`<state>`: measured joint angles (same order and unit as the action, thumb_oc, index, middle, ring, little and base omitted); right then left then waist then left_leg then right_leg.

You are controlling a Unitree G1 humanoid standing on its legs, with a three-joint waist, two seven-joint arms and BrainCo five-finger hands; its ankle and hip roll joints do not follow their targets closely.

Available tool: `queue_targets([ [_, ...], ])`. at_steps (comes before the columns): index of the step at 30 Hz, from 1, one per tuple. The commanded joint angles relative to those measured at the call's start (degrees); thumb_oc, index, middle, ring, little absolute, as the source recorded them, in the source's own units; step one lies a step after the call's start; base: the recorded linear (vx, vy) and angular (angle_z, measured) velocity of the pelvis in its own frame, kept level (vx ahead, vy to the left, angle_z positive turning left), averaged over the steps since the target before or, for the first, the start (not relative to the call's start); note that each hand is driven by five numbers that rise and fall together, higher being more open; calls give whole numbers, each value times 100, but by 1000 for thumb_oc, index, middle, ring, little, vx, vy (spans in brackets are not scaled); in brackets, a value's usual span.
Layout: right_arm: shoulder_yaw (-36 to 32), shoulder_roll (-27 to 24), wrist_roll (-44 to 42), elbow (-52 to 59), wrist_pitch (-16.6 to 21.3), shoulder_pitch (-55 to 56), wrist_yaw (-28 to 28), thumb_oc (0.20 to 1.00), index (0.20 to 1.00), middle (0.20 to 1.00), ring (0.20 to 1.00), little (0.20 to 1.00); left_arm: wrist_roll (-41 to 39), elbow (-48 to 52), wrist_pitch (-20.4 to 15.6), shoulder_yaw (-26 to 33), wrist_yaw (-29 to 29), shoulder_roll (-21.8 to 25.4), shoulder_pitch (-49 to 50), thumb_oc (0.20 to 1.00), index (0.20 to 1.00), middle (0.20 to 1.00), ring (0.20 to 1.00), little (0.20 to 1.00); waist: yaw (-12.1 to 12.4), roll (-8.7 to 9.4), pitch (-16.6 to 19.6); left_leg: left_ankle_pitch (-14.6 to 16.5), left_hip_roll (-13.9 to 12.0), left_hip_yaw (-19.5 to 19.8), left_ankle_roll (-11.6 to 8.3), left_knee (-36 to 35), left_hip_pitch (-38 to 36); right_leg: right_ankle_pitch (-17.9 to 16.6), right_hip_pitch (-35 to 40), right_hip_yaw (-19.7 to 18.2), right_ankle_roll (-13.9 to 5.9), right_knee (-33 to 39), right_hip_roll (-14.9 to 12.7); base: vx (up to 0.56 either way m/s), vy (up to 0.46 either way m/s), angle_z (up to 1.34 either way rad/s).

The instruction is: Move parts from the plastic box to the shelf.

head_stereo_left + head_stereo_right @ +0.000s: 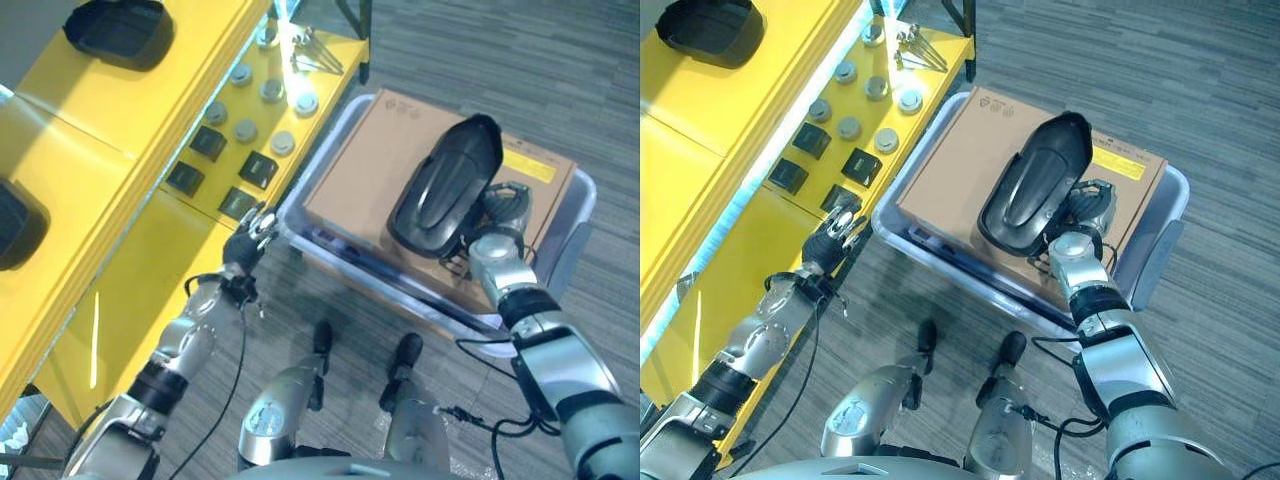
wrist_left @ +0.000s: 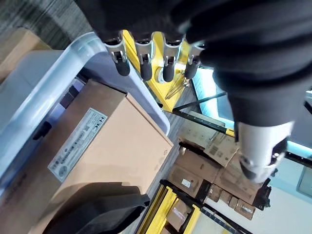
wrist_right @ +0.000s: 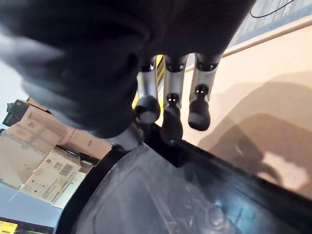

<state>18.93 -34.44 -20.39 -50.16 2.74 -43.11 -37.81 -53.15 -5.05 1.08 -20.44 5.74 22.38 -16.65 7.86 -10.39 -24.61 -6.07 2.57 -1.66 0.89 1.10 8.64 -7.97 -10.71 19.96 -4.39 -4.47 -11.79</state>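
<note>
Over the cardboard box (image 1: pixel 970 160) inside the grey plastic box (image 1: pixel 1165 245), right hand (image 1: pixel 1080 215) grips one edge of a black moulded part (image 1: pixel 1032 185), fingers (image 3: pixel 170 114) curled over its rim. Left hand (image 1: pixel 250 238), fingers (image 2: pixel 142 61) straight and empty, hangs between plastic box and yellow shelf (image 1: pixel 150 110).

A long black moulded part (image 1: pixel 446 187) lies tilted on the cardboard carton (image 1: pixel 370 165) inside the grey plastic box (image 1: pixel 563 240).
</note>
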Motion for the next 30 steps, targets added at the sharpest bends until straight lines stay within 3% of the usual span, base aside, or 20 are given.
queue_targets([
  [1, 29, -318, 271, 683, 458, 14, -397, 1000, 1000, 1000, 1000, 1000, -220, 552, -548, 12, -446, 46, -91, 1000, 1000, 1000, 1000, 1000, 92, 71, 205, 393, -127, -32, -260, 528, 324, 365, 290, -248, -475, -80, -346, 72, 70, 1],
  [2, -190, -388, 492, 1464, 342, 301, -540, 1000, 1000, 1000, 1000, 1000, -281, 792, -636, 115, -686, 67, 202, 1000, 1000, 1000, 1000, 1000, 52, 77, 196, 425, -122, -68, -244, 494, 220, 378, 368, -269, -480, -53, -346, 83, 78, 0],
  [6, -527, -416, 628, 2659, 161, 921, -509, 1000, 1000, 1000, 1000, 1000, -392, 1138, -637, 307, -902, 132, 635, 1000, 1000, 1000, 1000, 1000, -37, 135, 204, 469, -130, -150, -240, 439, 18, 374, 544, -308, -513, 24, -323, 79, 51, -1],
  [12, -803, -303, 843, 3547, 64, 1717, -207, 1000, 1000, 1000, 1000, 1000, -324, 1232, -475, 486, -895, 177, 1018, 1000, 1000, 1000, 1000, 1000, -138, 229, 257, 526, -159, -257, -250, 412, -204, 398, 747, -333, -545, 78, -303, 65, 24, -7],
  [19, -753, -187, 1329, 3568, -253, 2170, -357, 1000, 1000, 1000, 1000, 1000, -447, 1128, -483, 502, -1141, 127, 1274, 1000, 1000, 1000, 1000, 1000, -145, 272, 248, 592, -160, -300, -242, 453, -291, 413, 850, -337, -564, 89, -311, 20, 9, -2],
  [30, -540, 44, 1032, 2632, 121, 2050, -446, 1000, 1000, 1000, 1000, 1000, -394, 893, -819, 365, -1219, 109, 1188, 1000, 1000, 1000, 1000, 1000, -28, 212, 73, 640, -105, -208, -220, 642, -75, 402, 742, -279, -553, 13, -394, -27, 8, 2],
])
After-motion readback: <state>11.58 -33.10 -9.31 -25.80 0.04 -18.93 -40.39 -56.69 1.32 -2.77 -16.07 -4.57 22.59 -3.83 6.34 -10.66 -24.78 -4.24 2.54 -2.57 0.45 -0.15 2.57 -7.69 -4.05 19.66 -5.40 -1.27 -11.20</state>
